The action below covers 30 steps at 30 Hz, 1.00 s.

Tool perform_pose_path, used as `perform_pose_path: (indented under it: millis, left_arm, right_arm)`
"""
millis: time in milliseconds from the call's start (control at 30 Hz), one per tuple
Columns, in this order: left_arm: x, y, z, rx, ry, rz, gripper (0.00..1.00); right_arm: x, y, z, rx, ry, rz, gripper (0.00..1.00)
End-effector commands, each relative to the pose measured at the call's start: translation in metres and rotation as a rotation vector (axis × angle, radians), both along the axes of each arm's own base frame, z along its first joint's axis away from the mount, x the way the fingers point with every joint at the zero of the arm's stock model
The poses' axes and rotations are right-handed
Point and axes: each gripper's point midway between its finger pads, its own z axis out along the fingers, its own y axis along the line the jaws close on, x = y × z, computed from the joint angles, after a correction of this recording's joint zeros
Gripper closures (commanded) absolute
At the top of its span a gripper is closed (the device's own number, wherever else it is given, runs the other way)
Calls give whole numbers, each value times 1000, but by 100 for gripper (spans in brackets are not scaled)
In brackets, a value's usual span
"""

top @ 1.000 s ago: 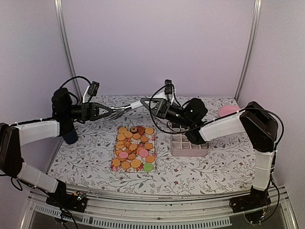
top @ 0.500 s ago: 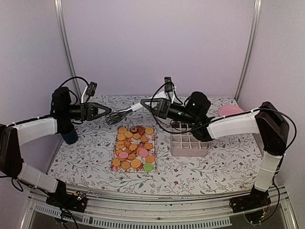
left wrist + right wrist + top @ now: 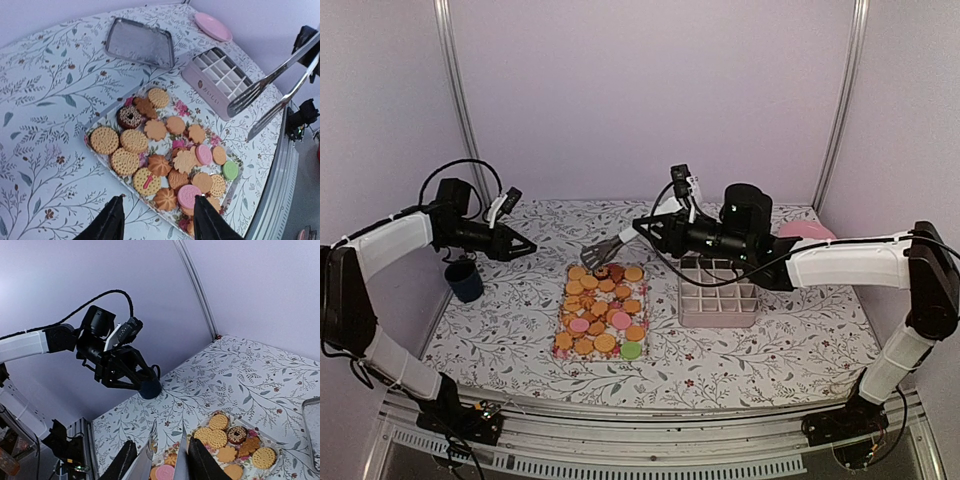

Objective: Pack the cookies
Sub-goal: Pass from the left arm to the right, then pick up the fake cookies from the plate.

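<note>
Right gripper (image 3: 162, 462) pinches tongs (image 3: 152, 447) (lower part cut off), partly hiding cookies (image 3: 220, 437).

cookies (image 3: 159, 164) | round, mostly orange-golden, few pink, one green, one dark | flat, crowded on floral tray (image 3: 181, 108)

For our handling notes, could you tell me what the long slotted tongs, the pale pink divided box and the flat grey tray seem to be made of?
Long slotted tongs: likely polished metal, silvery with bright glints. Pale pink divided box: probably matte moulded plastic, given its thin even partitions. Flat grey tray: seemingly brushed metal, dull even sheen; coated plastic is possible.
</note>
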Motion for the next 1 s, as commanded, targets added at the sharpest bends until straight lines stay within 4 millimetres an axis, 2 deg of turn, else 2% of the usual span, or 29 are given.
perform_pose_path:
  millis: [0,267,333,367,500,800,967]
  left_arm:
    - [-14,20,-37,174,54,-1,51]
    - [-23,27,-59,242,72,-15,50]
    - [-23,29,-61,247,75,-13,50]
    - [-23,29,-61,247,75,-12,50]
    - [-23,30,-59,251,64,-11,50]
    - [-24,28,-47,243,28,-21,50]
    - [-21,29,-45,244,24,-11,50]
  right_arm:
    - [-3,1,-15,-152,-87,-60,64]
    - [-6,32,-35,-250,-134,-43,61]
    - [-6,38,-48,-273,-126,-32,60]
    - [-4,42,-39,-259,-140,-32,59]
    - [-3,54,-48,-292,-156,-25,57]
    - [2,60,-66,-346,-175,-29,56]
    - [-3,73,-76,-348,-163,13,56]
